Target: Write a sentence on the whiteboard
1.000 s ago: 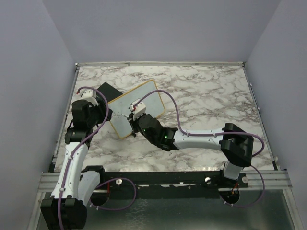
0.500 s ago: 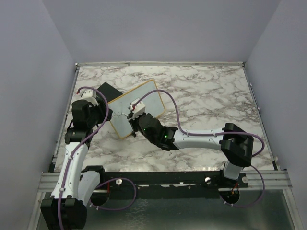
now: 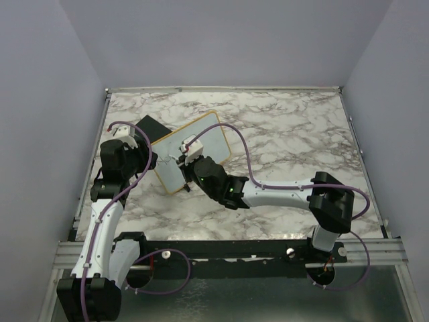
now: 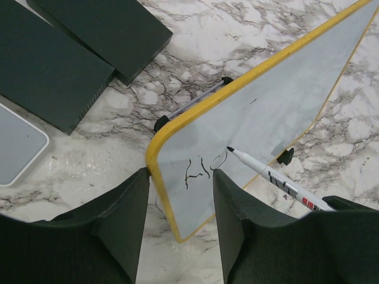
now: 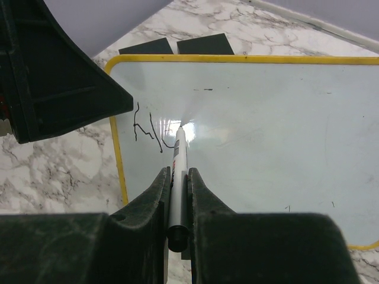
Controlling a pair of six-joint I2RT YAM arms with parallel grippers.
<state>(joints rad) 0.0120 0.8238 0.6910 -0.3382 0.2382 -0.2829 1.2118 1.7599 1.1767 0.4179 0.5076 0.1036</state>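
Note:
The whiteboard (image 3: 209, 134) with its yellow frame stands tilted at the table's middle left. My left gripper (image 4: 180, 174) is part open at its near corner, one finger outside the frame (image 4: 155, 155) and one over the white face. My right gripper (image 5: 177, 171) is shut on a white marker (image 5: 178, 151), and the tip rests on the board (image 5: 266, 136). The sentence (image 4: 201, 168) is a few thin dark strokes near the left edge, just beside the marker tip (image 4: 230, 149). In the top view the right gripper (image 3: 188, 157) hovers over the board's lower left part, close to the left gripper (image 3: 153, 159).
Flat black blocks (image 4: 100, 29) lie on the marble behind the board's left end, also seen from above (image 3: 151, 126). A pale rounded-corner panel (image 4: 18, 142) sits at the left edge of the left wrist view. Grey walls enclose the table.
My right gripper with the marker has edged slightly up and left over the board. The left gripper and the board have not moved.

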